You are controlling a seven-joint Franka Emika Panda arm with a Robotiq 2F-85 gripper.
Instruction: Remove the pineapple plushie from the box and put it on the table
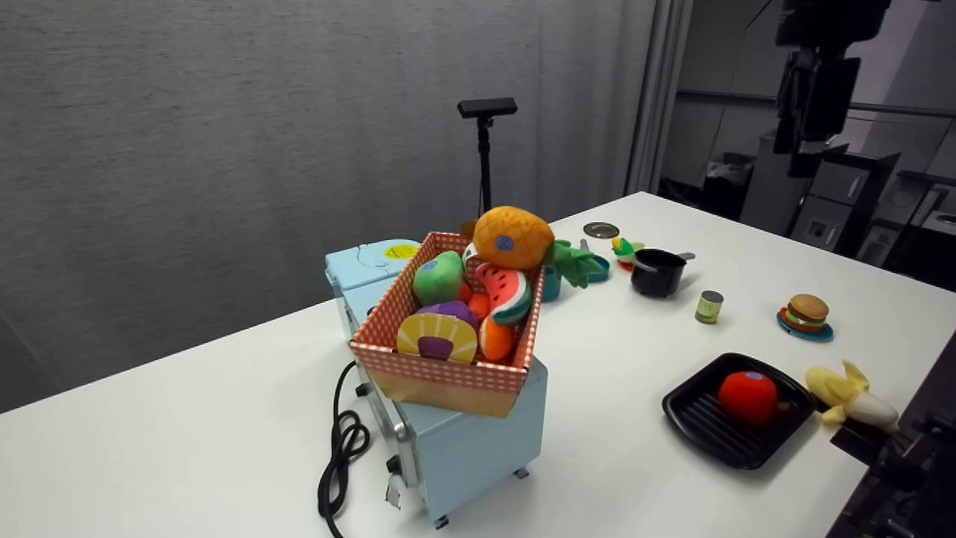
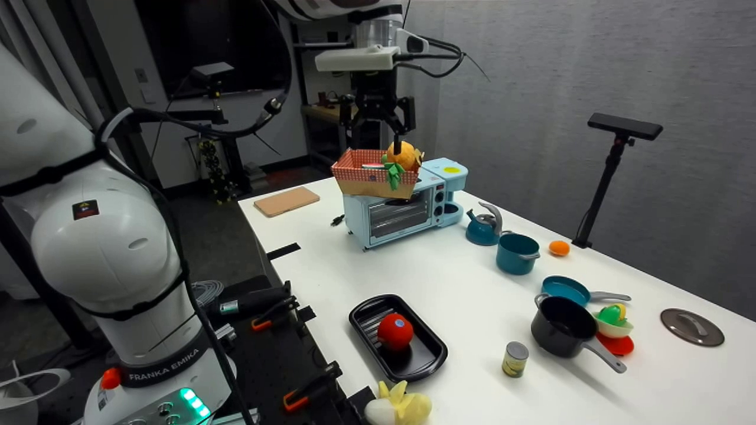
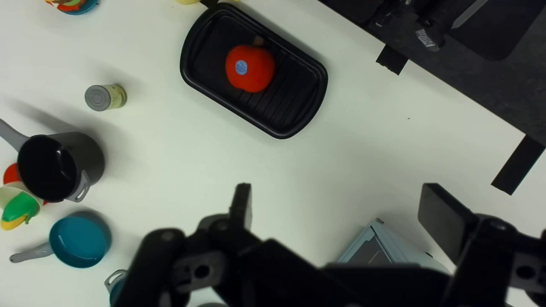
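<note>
A grey curtain (image 1: 224,149) hangs behind the white table (image 1: 224,418) in an exterior view, where the pineapple (image 1: 514,237) I'm after lies on its side atop the heap in the checked basket (image 1: 444,390), itself perched on a blue oven (image 1: 482,441), its leaves (image 1: 573,263) poking out past the rim. As I judge it, I'm on the approach, with the grasp yet to be made. I want to take the plump body across its narrow way, leave the leaves alone, and come straight down, because a sideways shove could slide or tip the basket. The watermelon slice (image 1: 509,293) lies against it or just beside it, so I should go only deep enough to squeeze the pineapple. It looks soft and should give under a firm pinch; then I'd lift straight up until the leaves clear the rim before swinging over to the table. The wrist view gives me the claw (image 3: 339,204): its fingers (image 3: 244,204) are spread wide, holding nothing, with a corner of the oven showing beneath and the black tray (image 3: 294,106) farther off. No pineapple shows there, so I expect to travel toward the oven before lowering. In an exterior view the arm (image 2: 109,227) climbs from its base, leaves sight at the top, and comes back in with the claw hanging straight down. One finger crosses in front of the pineapple there, but I take that for an overlap along the line of sight rather than a touch.
</note>
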